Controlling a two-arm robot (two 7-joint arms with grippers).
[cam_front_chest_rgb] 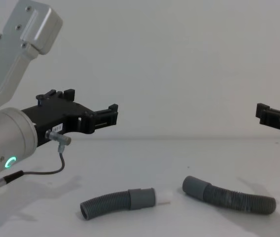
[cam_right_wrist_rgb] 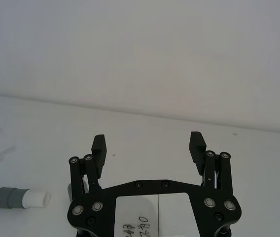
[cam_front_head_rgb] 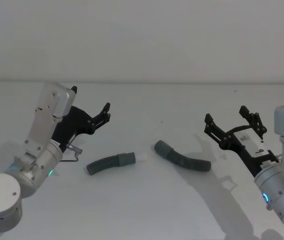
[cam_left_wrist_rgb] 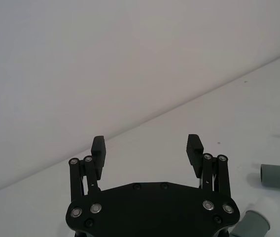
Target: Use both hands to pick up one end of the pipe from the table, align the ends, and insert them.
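1. Your left end effector (cam_left_wrist_rgb: 146,144) hangs above the left side of the desk (cam_front_head_rgb: 142,215), its fingers spread wide apart.
2. Your right end effector (cam_right_wrist_rgb: 148,143) hangs above the right side of the desk, and its fingers are also spread wide apart.
3. Both hose pieces lie flat on the desk between the two end effectors, apart from each of them.
4. The left hose (cam_front_head_rgb: 102,165) curves gently. Its grey cuff (cam_front_head_rgb: 126,158) points toward the middle and ends in a white plug tip (cam_front_head_rgb: 141,158).
5. The right hose (cam_front_head_rgb: 189,161) also bends. Its plain cuff (cam_front_head_rgb: 161,148) points toward the middle and lies slightly farther back than the plug tip.
6. The plug tip and the plain cuff are near each other, separated by a small gap of bare desk. They are not lined up.
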